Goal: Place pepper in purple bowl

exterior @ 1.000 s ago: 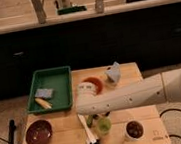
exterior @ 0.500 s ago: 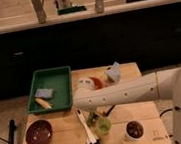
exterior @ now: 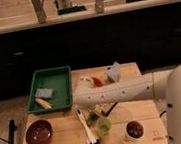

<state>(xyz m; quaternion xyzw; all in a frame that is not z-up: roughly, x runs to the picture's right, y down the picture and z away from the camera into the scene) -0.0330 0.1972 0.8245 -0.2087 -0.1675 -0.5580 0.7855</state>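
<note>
Beside the light-green cup (exterior: 103, 125), the hand (exterior: 91, 116) comes down over the pepper (exterior: 92, 118).

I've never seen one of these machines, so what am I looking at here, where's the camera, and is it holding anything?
One camera looks down at a wooden table. The long white tube is a robot arm reaching in from the right; its gripper hangs low at the table's middle, near the dark-green pepper. Whether anything is held cannot be told. Around it lie a purple bowl, a green tray with a sponge, a light-green cup, a white cup and a brush.
</note>
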